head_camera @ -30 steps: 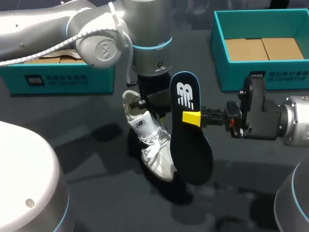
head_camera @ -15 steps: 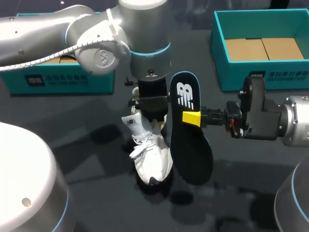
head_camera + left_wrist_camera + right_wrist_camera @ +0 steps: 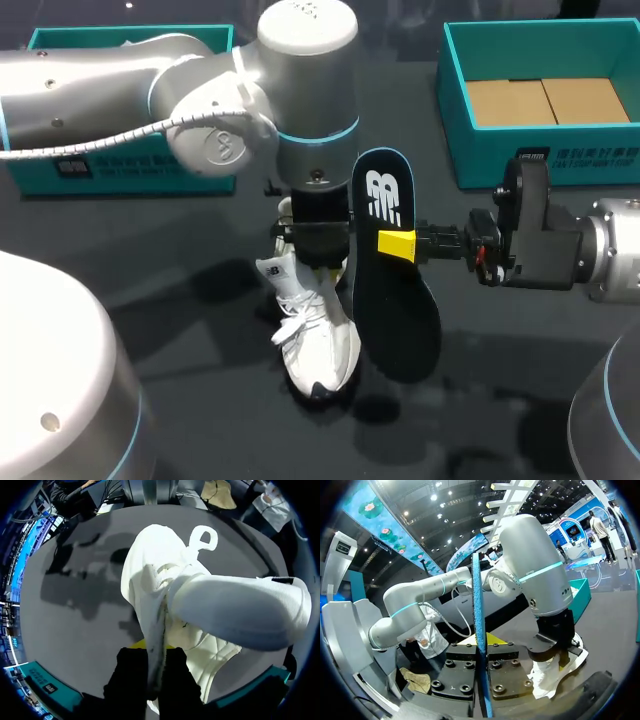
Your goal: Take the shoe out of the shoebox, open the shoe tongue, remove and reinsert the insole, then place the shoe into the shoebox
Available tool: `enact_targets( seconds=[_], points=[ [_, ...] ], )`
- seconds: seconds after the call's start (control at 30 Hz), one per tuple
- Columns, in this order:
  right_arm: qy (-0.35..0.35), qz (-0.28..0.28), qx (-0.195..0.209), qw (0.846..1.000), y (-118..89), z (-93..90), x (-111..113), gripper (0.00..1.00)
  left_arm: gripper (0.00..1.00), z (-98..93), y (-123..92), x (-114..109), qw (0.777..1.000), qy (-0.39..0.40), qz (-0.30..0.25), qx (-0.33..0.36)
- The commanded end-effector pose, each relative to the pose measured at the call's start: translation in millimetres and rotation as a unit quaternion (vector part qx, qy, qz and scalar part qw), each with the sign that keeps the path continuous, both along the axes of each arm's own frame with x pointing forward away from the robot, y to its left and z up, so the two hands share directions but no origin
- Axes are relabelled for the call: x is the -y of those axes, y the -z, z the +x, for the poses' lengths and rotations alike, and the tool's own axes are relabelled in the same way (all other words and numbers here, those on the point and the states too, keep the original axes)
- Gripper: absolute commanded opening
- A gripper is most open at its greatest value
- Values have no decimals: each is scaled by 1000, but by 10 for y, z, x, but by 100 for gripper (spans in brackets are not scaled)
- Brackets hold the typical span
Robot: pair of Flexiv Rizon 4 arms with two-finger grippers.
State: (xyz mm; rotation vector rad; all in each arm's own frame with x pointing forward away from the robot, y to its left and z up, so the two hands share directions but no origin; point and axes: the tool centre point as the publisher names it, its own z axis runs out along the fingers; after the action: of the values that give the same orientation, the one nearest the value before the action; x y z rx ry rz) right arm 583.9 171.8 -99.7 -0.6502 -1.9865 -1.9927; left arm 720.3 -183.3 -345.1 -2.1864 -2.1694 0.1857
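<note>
A white shoe [image 3: 313, 335] is sole-down on or just over the dark table, held at its collar by my left gripper [image 3: 318, 252]. In the left wrist view the fingers pinch the collar edge of the shoe [image 3: 210, 600] at the gripper [image 3: 156, 652], and the toe and a lace loop show ahead. My right gripper [image 3: 405, 245] is shut on a dark insole [image 3: 395, 300], which stands on edge just right of the shoe. In the right wrist view the insole [image 3: 478, 610] is seen edge-on between the fingers of the gripper [image 3: 481, 652], with the shoe [image 3: 551, 676] beyond it.
An open teal shoebox [image 3: 455, 95] with a cardboard floor stands at the back right. Another teal box [image 3: 120, 170] sits at the back left, partly behind my left arm [image 3: 200, 90]. Bare dark table [image 3: 190, 300] lies left of the shoe.
My left arm has turned the shoe, so its toe now points toward the front instead of slanting right. The right arm and insole have stayed still.
</note>
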Motion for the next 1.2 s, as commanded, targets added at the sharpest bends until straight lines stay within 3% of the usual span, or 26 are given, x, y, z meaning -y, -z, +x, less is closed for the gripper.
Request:
enact_targets(
  seconds=[0.03, 0.9, 1.0, 1.1, 1.2],
  points=[
    [10, -3, 0, 1000, -53, -42, -57, 0, 0, 22, 77, 109, 1000, 6, 7, -2],
    [10, -3, 0, 1000, -53, -42, -57, 0, 0, 10, 409, 368, 999, 24, 22, -2],
    [10, -3, 0, 1000, -53, -42, -57, 0, 11, 15, 425, 392, 1000, 25, 18, -2],
    [10, -3, 0, 1000, -53, -42, -57, 0, 31, 23, 417, 403, 1000, 26, 17, -1],
    [10, -3, 0, 1000, -53, -42, -57, 0, 38, 40, 382, 411, 1000, 22, 7, -3]
  ],
)
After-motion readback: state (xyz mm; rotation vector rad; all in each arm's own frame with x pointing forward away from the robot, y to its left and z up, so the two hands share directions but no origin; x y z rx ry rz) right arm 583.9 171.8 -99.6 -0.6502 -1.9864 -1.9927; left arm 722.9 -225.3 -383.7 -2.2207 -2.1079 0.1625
